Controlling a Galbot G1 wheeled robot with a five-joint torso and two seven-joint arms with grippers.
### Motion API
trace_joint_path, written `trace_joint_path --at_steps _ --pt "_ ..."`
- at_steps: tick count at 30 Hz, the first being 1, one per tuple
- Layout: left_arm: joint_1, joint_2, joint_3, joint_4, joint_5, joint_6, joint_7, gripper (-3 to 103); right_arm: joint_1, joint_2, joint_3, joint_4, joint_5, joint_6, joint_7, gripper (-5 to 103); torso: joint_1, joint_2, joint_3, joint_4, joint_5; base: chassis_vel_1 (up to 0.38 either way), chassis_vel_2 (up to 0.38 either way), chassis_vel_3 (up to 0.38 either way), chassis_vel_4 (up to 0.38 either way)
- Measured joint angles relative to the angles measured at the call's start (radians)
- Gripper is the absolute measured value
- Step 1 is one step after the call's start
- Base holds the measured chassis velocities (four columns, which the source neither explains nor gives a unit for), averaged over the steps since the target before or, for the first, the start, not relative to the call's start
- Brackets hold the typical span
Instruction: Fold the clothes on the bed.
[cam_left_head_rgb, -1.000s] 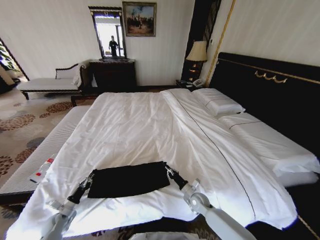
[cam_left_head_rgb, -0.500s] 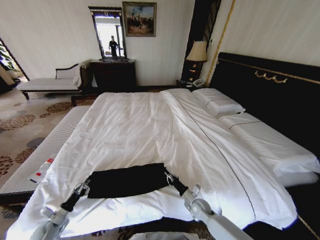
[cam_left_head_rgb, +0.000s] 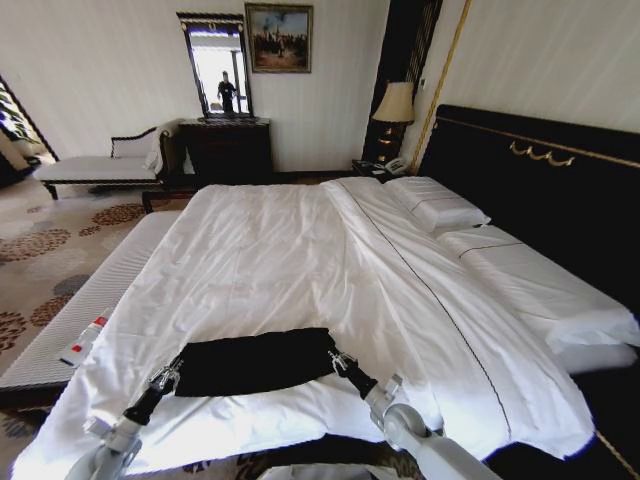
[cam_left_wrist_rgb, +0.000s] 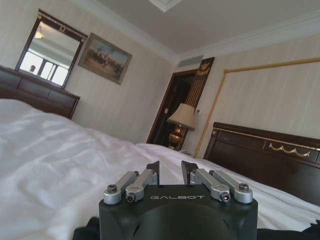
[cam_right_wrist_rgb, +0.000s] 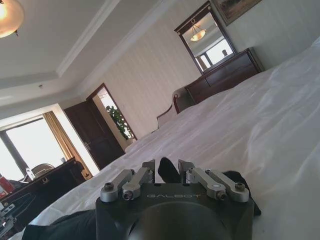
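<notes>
- the clothes (cam_left_head_rgb: 257, 360), one black t-shirt already doubled into a flat band, lie on the bed (cam_left_head_rgb: 300, 250) near its near side edge, at about 6 o'clock in the head view, well apart from the pillows (cam_left_head_rgb: 437, 207) at 2 o'clock.
- the band's long axis runs across the robot, from 9 o'clock to 3 o'clock, slightly higher at the right end.
- the left gripper (cam_left_head_rgb: 166, 377) sits just off the shirt's left end, near the lower corner; from its fingertips the cloth lies toward 2 o'clock.
- the right gripper (cam_left_head_rgb: 340, 360) sits at the shirt's right end, touching or almost touching the corner; from it the cloth lies toward 9 o'clock.
- in the left wrist view the left gripper (cam_left_wrist_rgb: 170, 167) has its fingers parted by a narrow gap with nothing between them; a dark edge of shirt shows low beside the gripper body.
- in the right wrist view the right gripper (cam_right_wrist_rgb: 168, 166) also shows a narrow gap, and a peak of black cloth stands in or just behind that gap; i cannot tell whether it is pinched.
- judgement: the next move turns on the two short ends. each arm is nearest its own end, so either corner can be taken without crossing, and any further fold would run along the long axis, one end toward the other.
- risk, as i judge it: the white sheet bunches under the shirt and could be caught with it.
</notes>
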Motion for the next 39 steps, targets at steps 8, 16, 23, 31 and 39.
trace_joint_path --at_steps 8,16,23,31,39 --pt "0.026 -0.021 -0.106 -0.167 0.017 -0.001 -0.129 57 0.066 -0.016 0.025 0.126 0.013 -0.008 0.085 56 0.0 0.0 0.0 0.0005 -0.0004 0.0 0.0 0.0 0.0" --pt "-0.016 -0.016 -0.053 -0.322 0.193 0.138 -0.584 85 0.133 0.01 -0.018 0.129 -0.024 -0.122 0.254 77 0.0 0.0 0.0 0.0003 -0.0002 0.0 0.0 0.0 0.0" --pt "0.03 -0.085 0.069 -0.439 0.332 0.22 -0.908 100 0.111 0.015 -0.062 0.127 -0.089 -0.232 0.445 100 0.0 0.0 0.0 -0.0001 0.0 0.0 0.0 0.0 0.0" --pt "0.198 -0.185 0.094 -0.345 0.428 0.096 -0.784 100 0.01 -0.011 -0.07 0.134 -0.184 -0.25 0.492 100 0.0 0.0 0.0 0.0003 0.0 0.0 0.0 0.0 0.0" --pt "0.182 -0.225 0.082 -0.193 0.459 0.028 -0.765 100 -0.02 -0.023 -0.065 0.12 -0.245 -0.309 0.587 100 0.0 0.0 0.0 0.0001 -0.0003 0.0 0.0 0.0 0.0"
